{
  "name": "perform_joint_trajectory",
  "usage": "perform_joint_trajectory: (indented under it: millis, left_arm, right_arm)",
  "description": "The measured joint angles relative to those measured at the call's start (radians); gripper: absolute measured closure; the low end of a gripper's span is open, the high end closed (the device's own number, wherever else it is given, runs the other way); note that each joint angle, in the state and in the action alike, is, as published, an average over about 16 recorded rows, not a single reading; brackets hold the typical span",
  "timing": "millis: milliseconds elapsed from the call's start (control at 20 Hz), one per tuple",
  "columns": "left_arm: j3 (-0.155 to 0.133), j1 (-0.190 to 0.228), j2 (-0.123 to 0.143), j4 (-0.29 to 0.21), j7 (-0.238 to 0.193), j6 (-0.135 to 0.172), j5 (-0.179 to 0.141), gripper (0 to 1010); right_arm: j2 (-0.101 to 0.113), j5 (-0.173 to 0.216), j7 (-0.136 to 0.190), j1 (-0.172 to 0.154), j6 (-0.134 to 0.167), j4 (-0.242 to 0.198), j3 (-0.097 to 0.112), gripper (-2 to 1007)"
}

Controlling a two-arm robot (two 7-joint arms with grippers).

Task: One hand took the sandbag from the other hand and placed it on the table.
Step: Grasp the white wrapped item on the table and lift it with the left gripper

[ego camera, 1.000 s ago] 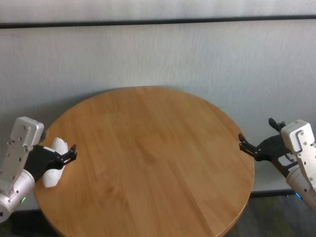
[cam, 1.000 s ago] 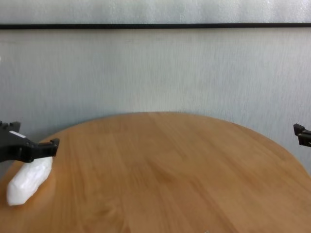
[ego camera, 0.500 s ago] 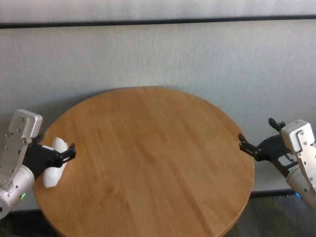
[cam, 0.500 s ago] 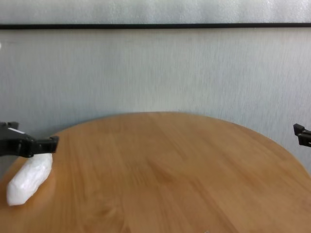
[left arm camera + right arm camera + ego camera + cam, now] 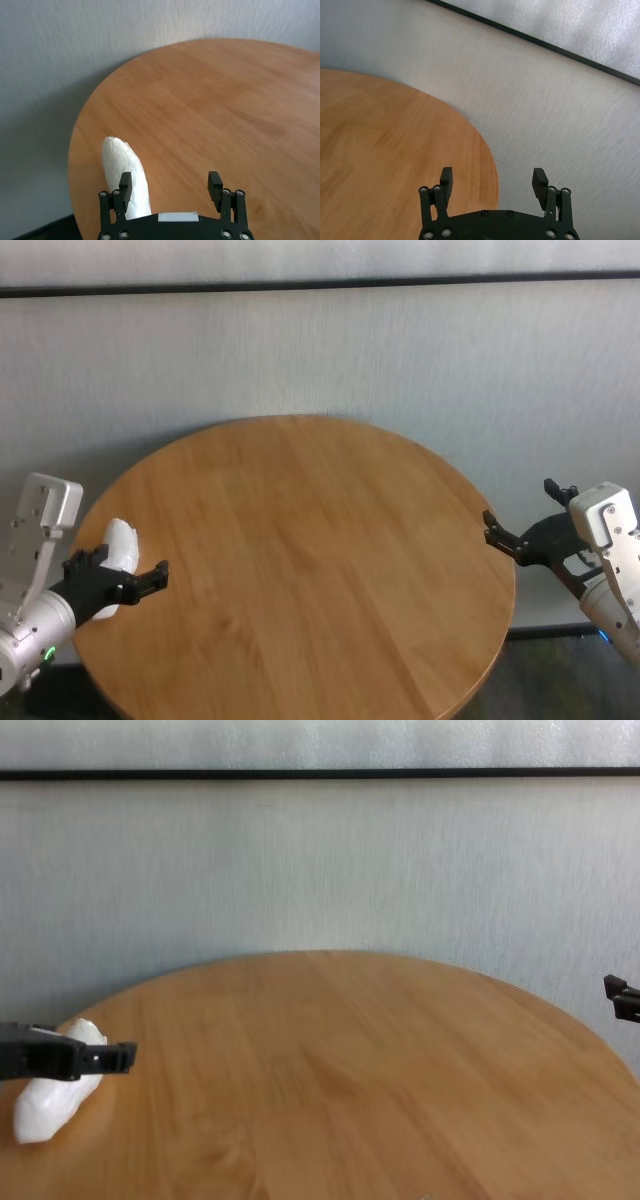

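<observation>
My green-ringed left gripper point(image 5: 170, 186) hovers wide open over the lumpy white sandbag point(image 5: 125, 177) at the round wooden table point(image 5: 300, 560)'s left edge. One finger sits above the bag, so I risk nudging it off (the rim is close). The blue-ringed right gripper point(image 5: 493, 185) waits, open, beyond the right rim.

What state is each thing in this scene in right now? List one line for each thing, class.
sandbag: lying flat on the table near its left edge, not gripped.
left gripper: open, over the sandbag's near end, one finger in front of it.
right gripper: open, empty, beside the table's right edge.
table: round, wooden, bearing only the sandbag.
</observation>
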Motion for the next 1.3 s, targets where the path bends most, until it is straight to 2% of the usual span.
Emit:
perform_joint_trajectory:
  millis: [200, 450, 800, 1300]
  left_arm:
    - [-0.004, -0.002, 0.003, 0.008, -0.009, 0.026, 0.005, 8]
    - [-0.003, -0.01, 0.006, 0.025, -0.01, 0.04, 0.032, 8]
    - [-0.008, -0.02, -0.006, 0.056, -0.004, 0.039, 0.063, 8]
    - [-0.022, -0.028, -0.034, 0.099, -0.001, 0.017, 0.094, 8]
  right_arm:
    - [0.0, 0.0, 0.0, 0.0, 0.0, 0.0, 0.0, 4]
    - [0.0, 0.0, 0.0, 0.0, 0.0, 0.0, 0.0, 4]
    - [0.0, 0.0, 0.0, 0.0, 0.0, 0.0, 0.0, 4]
    - [0.0, 0.0, 0.0, 0.0, 0.0, 0.0, 0.0, 4]
